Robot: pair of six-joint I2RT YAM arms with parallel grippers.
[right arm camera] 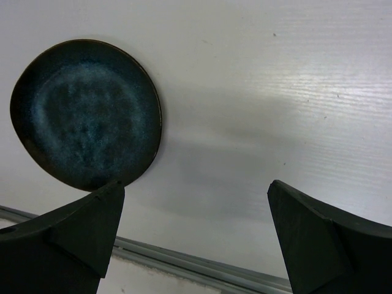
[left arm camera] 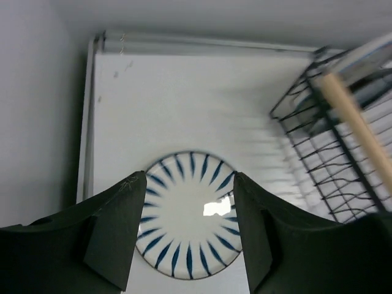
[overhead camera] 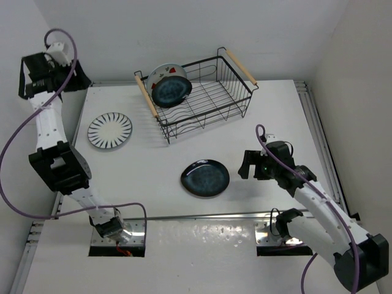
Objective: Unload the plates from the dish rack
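Note:
The dish rack (overhead camera: 211, 98) (left arm camera: 334, 153) stands at the back of the table. At its left end a dark blue plate (overhead camera: 171, 90) leans upright against a white plate with red motifs (overhead camera: 164, 71). A white plate with dark radial stripes (overhead camera: 109, 130) (left arm camera: 190, 214) lies flat on the table to the left of the rack. High above it, my left gripper (overhead camera: 73, 81) (left arm camera: 188, 177) is open and holds nothing. A second dark blue plate (overhead camera: 205, 177) (right arm camera: 86, 113) lies flat in the middle. My right gripper (overhead camera: 245, 165) (right arm camera: 196, 185) hangs open just to its right, apart from it.
A metal rail (right arm camera: 202, 266) runs along the table's near edge under the right gripper. White walls close the table in at the back and on both sides. The rack's wooden handle (left arm camera: 355, 131) is to the right of the left gripper.

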